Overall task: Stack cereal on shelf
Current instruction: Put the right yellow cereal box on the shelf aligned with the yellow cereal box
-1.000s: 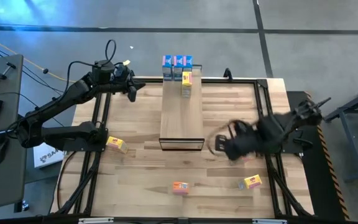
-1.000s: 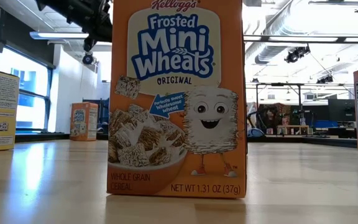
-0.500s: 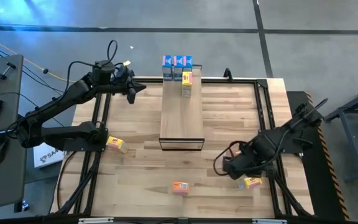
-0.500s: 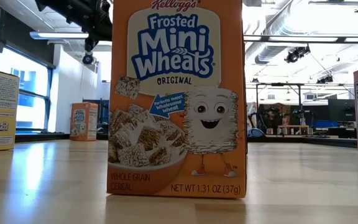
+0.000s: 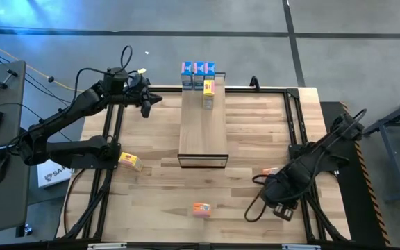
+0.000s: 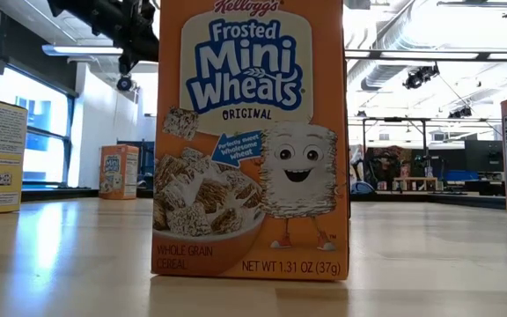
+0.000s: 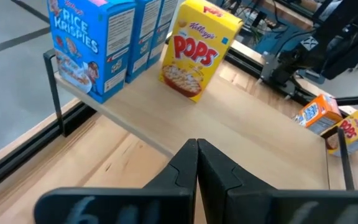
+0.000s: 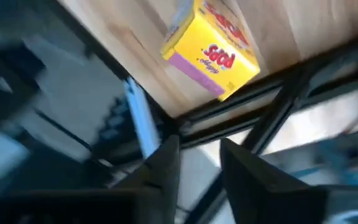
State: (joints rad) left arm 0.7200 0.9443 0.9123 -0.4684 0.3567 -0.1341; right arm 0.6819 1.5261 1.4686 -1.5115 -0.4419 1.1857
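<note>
1 yellow Pops box (image 8: 211,48) flat, long axis diagonal, before right end effector (image 8: 199,163).

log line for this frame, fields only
left gripper: shut, idle by shelf | right gripper: open, empty, over yellow Pops box at table's near right edge

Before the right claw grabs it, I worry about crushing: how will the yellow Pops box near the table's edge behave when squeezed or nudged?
The Pops box is thin printed cardboard, so a hard squeeze would probably dent it. It looks small beside the right claw, so likely light and easy to slide on the smooth table. Lying near the edge, a push could send it off.
</note>
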